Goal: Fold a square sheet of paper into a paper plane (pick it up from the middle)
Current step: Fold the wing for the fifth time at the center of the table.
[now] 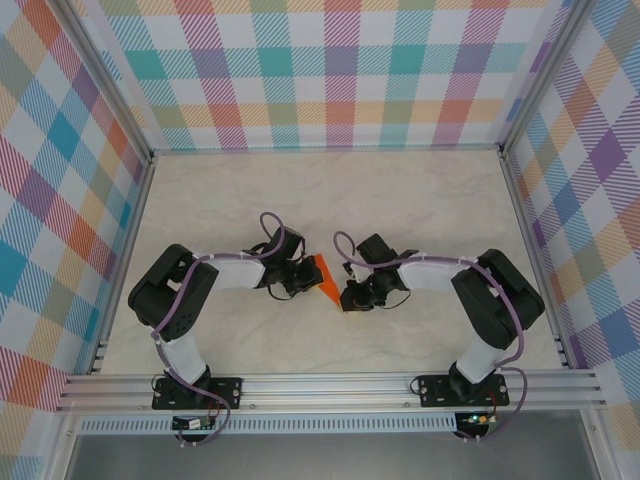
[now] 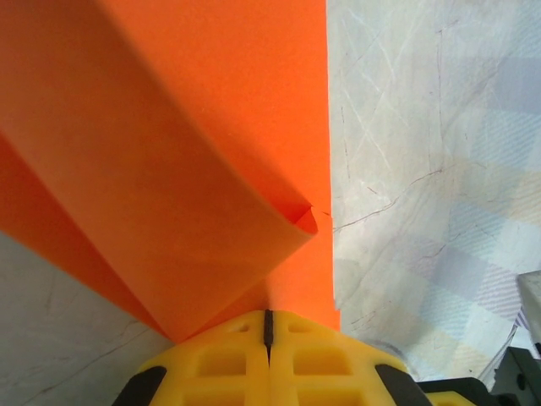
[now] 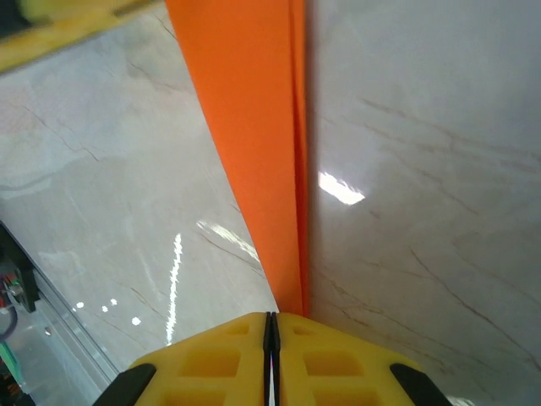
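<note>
The orange sheet of paper is folded into a narrow pointed wedge and lies between the two grippers at the middle of the table. My left gripper is shut on its wide end; in the left wrist view the folded layers fan out from the closed yellow jaws, with a loose flap curling at the right. My right gripper is closing on the pointed end; the right wrist view has the paper tapering down into the closing jaws. The left gripper's yellow finger is at that view's top left.
The marble-patterned table top is walled by plaid panels at the back and on both sides. An aluminium rail runs along the near edge, carrying both arm bases.
</note>
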Robot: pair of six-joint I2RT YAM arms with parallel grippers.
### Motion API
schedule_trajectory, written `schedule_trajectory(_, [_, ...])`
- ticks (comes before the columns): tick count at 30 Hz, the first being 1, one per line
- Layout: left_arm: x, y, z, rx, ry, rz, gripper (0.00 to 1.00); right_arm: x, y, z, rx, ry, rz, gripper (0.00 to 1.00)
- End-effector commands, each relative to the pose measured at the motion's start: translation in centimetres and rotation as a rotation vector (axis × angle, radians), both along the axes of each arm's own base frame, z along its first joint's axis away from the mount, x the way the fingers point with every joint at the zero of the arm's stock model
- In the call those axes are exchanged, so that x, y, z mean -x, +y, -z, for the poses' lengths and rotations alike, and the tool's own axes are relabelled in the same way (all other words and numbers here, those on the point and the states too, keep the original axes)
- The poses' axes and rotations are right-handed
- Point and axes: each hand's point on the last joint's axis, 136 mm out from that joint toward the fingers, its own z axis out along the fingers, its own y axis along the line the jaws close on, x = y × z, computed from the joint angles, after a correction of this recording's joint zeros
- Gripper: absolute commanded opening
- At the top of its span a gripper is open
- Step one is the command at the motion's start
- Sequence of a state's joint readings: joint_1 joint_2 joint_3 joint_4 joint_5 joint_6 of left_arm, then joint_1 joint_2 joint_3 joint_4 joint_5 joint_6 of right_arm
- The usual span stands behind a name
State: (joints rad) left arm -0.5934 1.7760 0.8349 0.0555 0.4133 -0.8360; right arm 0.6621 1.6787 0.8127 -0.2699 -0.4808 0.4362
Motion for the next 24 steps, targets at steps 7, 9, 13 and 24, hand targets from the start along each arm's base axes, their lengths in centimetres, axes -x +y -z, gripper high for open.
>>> schedule_trajectory(7, [1.5,2.9,3.7,-0.150,0.081,-0.027,0.00,-3.2,2.5,-0.5,-0.036,-0.030,0.056,0.08])
schedule_trajectory(9, [1.4,2.9,3.6,-0.148,0.079,-0.024,0.00,-3.1,2.2,0.0,-0.015,-0.027,0.065,0.08])
schedule_trajectory(13, [1.4,2.7,3.4,-0.140,0.075,-0.014,0.00,-2.6,1.6,0.9,0.015,-0.002,0.072,0.08])
schedule_trajectory(24, [-0.3,-1.5,-2.0,0.070,-0.067,0.112,0.00,-0.8,-0.8,3.4,0.136,0.053,0.065,0.07])
